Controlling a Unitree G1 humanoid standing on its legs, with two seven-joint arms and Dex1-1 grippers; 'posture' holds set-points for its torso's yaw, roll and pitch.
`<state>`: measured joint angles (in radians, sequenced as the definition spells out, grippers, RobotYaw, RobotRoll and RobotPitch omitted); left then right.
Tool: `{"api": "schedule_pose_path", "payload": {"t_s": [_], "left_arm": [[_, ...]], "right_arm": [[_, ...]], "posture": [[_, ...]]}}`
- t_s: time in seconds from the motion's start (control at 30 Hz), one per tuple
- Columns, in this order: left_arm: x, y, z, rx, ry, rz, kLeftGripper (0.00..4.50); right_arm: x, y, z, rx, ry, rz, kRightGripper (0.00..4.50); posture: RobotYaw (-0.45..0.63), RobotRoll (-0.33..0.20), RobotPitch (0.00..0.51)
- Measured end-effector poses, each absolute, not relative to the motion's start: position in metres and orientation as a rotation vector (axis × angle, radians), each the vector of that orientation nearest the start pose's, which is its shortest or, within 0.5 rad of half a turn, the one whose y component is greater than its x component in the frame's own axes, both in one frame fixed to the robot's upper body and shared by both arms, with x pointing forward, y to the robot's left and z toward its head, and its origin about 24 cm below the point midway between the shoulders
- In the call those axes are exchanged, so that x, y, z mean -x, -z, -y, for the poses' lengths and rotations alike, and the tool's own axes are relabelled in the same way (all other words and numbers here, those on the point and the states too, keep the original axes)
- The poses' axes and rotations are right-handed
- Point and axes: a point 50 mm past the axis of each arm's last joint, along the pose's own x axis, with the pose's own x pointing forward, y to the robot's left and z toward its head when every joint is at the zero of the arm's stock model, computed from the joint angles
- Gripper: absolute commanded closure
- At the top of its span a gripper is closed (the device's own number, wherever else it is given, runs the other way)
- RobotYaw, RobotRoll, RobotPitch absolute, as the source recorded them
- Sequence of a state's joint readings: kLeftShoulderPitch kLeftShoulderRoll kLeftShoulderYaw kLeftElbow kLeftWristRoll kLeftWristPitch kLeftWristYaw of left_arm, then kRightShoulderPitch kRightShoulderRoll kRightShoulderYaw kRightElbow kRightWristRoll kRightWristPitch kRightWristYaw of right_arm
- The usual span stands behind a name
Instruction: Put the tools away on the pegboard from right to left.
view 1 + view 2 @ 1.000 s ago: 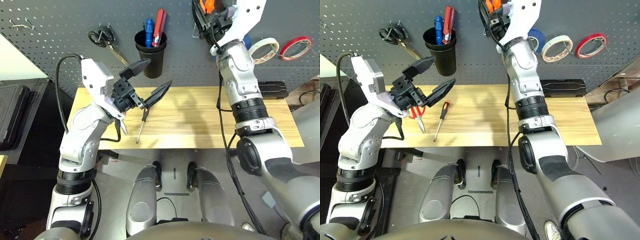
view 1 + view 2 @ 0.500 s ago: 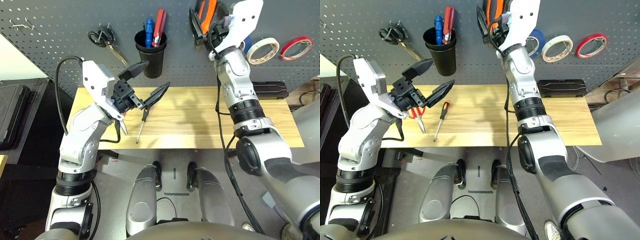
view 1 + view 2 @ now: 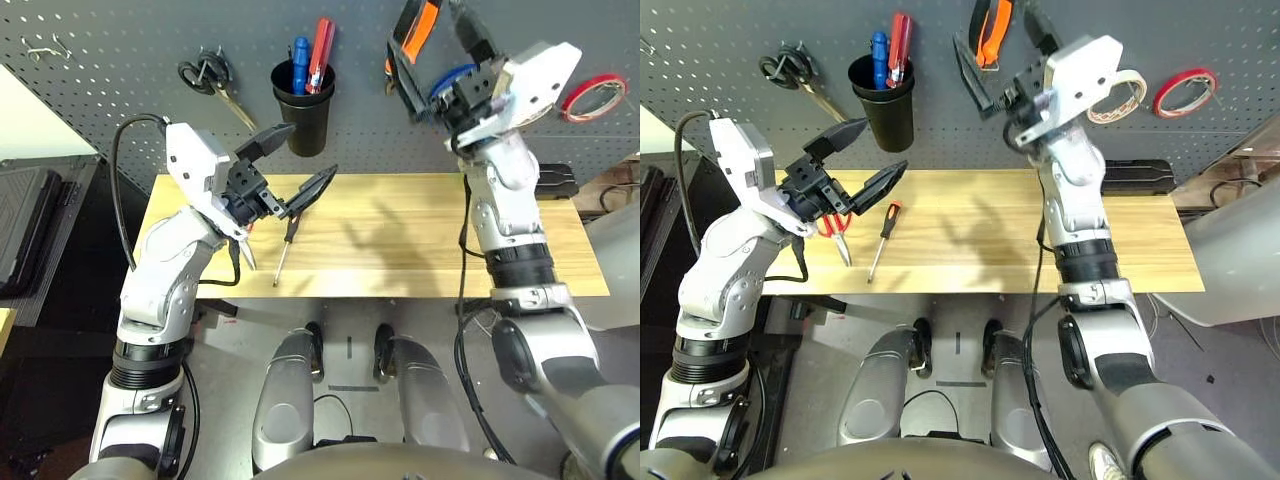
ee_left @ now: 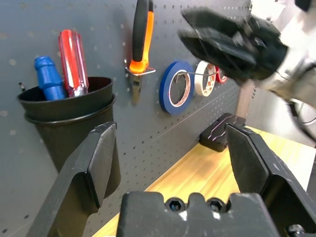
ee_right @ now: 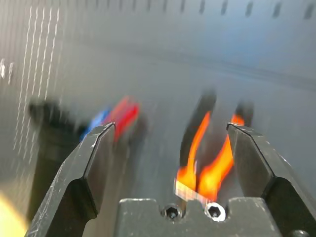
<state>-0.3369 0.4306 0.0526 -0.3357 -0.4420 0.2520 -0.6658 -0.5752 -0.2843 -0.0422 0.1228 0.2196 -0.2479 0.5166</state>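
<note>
Currently, right gripper (image 5: 171, 126): its fingers are standing wide apart at the pegboard (image 3: 950, 130), and nothing is being clamped.
Left gripper (image 4: 171, 126): it is hovering near the black cup with its fingers apart, holding nothing.
Pliers (image 4: 140, 44): they are hanging on a metal hook (image 4: 148, 71) of the pegboard, handles up, just in front of the right gripper.
Black cup (image 3: 890, 120): it is holding a red-handled tool (image 3: 899, 45) and a blue one (image 3: 878, 58) upright.
Screwdriver (image 3: 883, 240): it is lying on the wooden tabletop (image 3: 990, 230), near the left gripper.
Red-handled scissors (image 3: 843, 245): they are lying beside the screwdriver, partly hidden by the left gripper.
Whitish tape roll (image 3: 1120, 97): it is hanging between the blue roll (image 4: 171, 98) and the red roll (image 3: 1185, 92); its marks are too small to read.
Black-handled scissors (image 3: 790, 70): they are hanging at the cup's left.
Black case (image 3: 1138, 177): it is resting against the pegboard's foot, below the rolls.
</note>
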Motion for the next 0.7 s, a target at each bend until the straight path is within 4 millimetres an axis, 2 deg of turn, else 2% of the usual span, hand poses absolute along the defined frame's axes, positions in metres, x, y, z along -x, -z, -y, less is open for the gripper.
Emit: {"api": "schedule_pose_path", "payload": {"t_s": [0.13,0.4,0.7], "left_arm": [[-0.27,-0.188,-0.157,-0.187,0.821,0.355,0.0],[-0.279,-0.154,-0.16,-0.276,0.762,0.191,0.0],[-0.295,-0.107,-0.161,-0.334,0.583,-0.056,0.0]], "right_arm": [[-0.305,-0.177,0.167,0.305,-0.639,0.496,0.01],[-0.284,-0.128,0.195,0.407,-0.81,0.164,0.01],[-0.268,-0.079,0.201,0.391,-0.936,-0.137,0.01]], "posture": [[0.16,0.0,0.217],[0.15,0.0,0.226],[0.15,0.0,0.248]]}}
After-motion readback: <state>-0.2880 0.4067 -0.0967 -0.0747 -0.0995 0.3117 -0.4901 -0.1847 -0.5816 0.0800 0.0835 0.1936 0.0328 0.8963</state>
